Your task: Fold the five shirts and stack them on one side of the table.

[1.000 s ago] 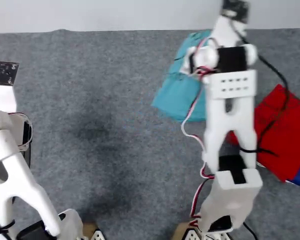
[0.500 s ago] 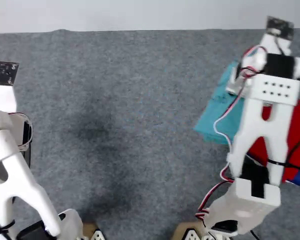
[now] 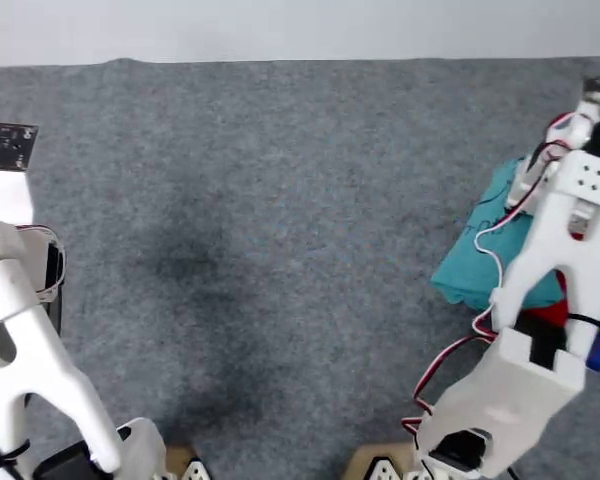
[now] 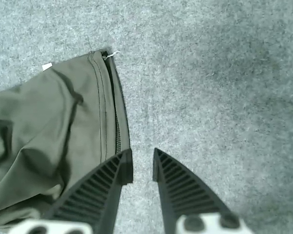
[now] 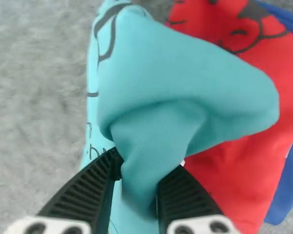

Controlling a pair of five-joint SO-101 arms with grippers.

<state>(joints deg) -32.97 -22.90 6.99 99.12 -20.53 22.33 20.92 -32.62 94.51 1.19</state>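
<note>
A folded teal shirt [image 3: 485,255] hangs at the table's right side, pinched in my right gripper [image 5: 136,175], which is shut on a bunch of its cloth [image 5: 185,102]. Under and beside it lies a red shirt [image 5: 234,161] with a blue shirt [image 5: 288,190] below that; the red shirt [image 3: 552,312] peeks out under the right arm in the high view. My left gripper [image 4: 142,168] hovers over the grey mat next to an olive-green shirt [image 4: 44,131], its jaws slightly apart and holding nothing. The left arm [image 3: 20,340] stands at the table's left edge.
The grey felt mat [image 3: 260,220] covers the table, with a pale wall behind its far edge. The right arm [image 3: 550,290] with its red and white cables stretches over the shirt pile.
The right arm has swung to the right with the teal shirt, carrying it from the table's back middle over onto the red shirt. The left arm has kept still.
</note>
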